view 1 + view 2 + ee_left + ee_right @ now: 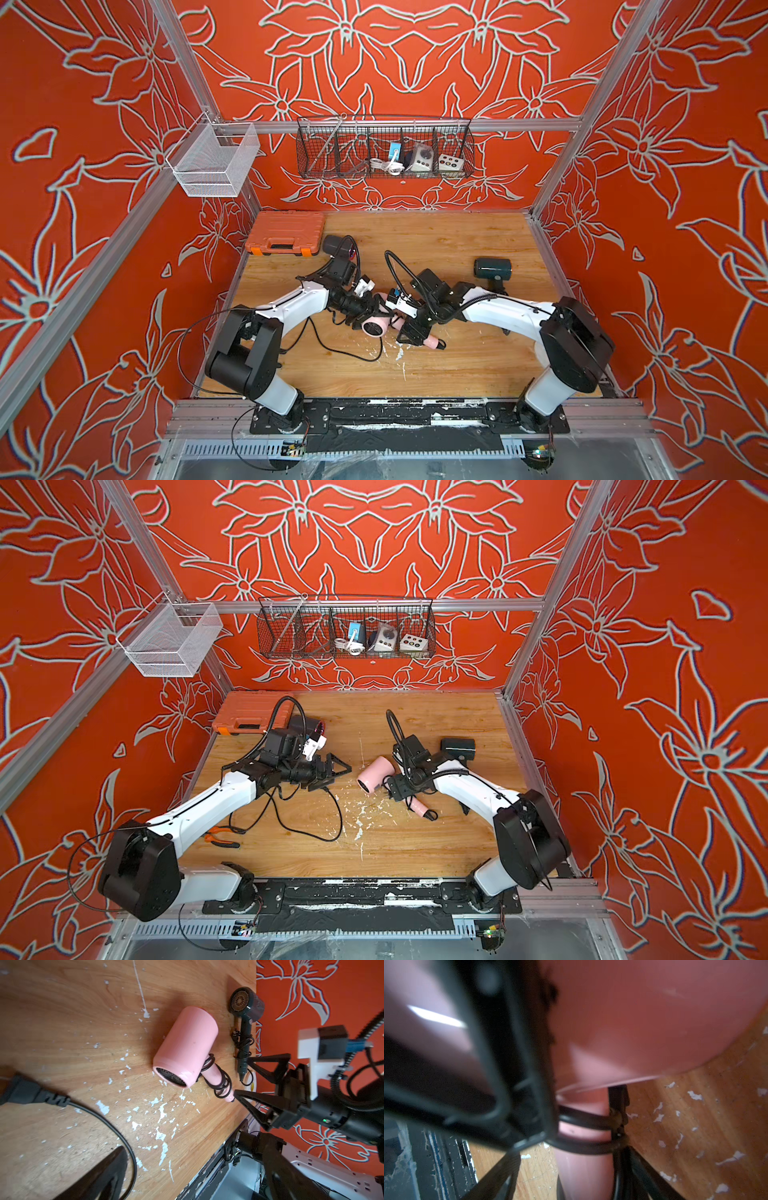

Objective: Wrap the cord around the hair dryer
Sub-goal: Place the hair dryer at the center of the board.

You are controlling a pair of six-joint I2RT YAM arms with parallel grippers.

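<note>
Smooth pink cylindrical dryer (185, 1043), coiled cord (223, 1081)

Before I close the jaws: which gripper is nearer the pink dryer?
Right. The right gripper is at the pink dryer, jaws open around the end of its handle. The left gripper is close to it too.

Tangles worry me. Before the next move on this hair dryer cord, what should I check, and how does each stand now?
1. Left claw open by the pink hair dryer: ok.
2. Right claw open at the pink hair dryer's handle: ok.
3. Coils sit around that handle: ok.
4. Loose cord trailing from the plug over the table: not ok.
5. Which dryer that cord belongs to: cannot tell.
</note>
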